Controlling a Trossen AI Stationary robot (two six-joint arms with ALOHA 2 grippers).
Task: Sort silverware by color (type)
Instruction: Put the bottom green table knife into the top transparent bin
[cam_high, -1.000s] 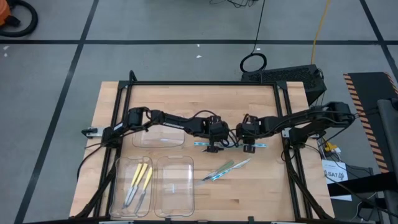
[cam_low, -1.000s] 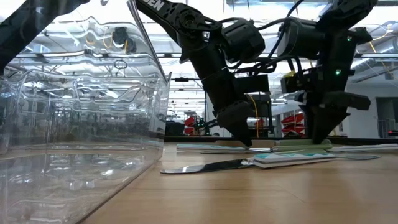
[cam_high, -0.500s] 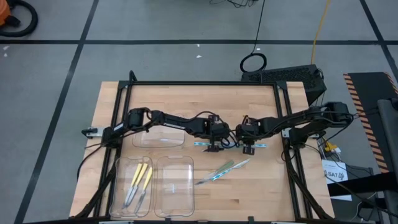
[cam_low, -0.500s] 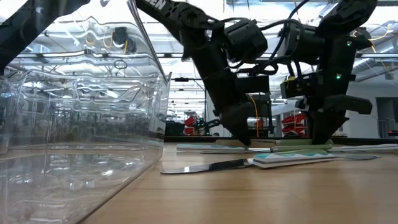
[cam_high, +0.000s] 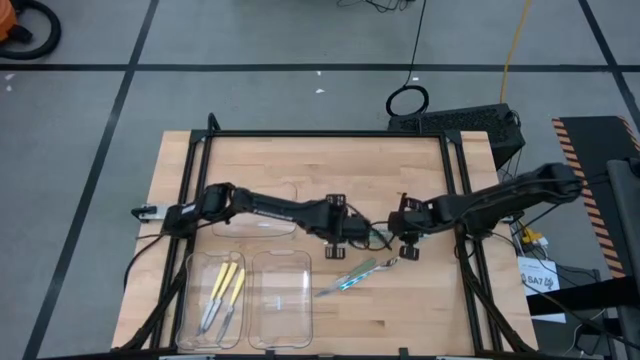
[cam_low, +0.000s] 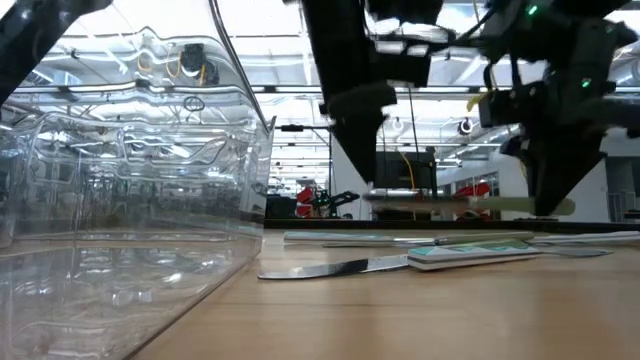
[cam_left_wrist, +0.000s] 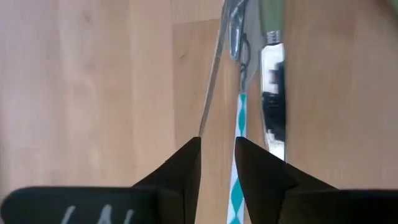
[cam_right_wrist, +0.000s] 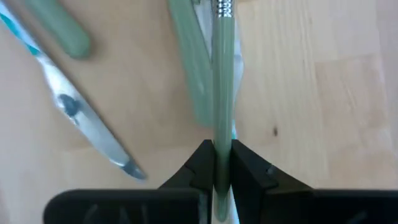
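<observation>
Silverware lies mid-table: a pale green utensil (cam_right_wrist: 222, 93) is pinched lengthwise in my right claw (cam_right_wrist: 216, 163), lifted above the loose blue and green pieces (cam_high: 357, 273). My left claw (cam_left_wrist: 217, 165), fingers slightly parted, grips nothing. Three yellow utensils (cam_high: 222, 295) rest in a clear tray (cam_high: 192, 322).

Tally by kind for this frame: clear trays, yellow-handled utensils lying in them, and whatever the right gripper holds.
Clear plastic trays: 3
Yellow-handled metal utensils, all in one tray: 3
Pale green-handled utensil clamped in the right gripper: 1
Total: 7
</observation>
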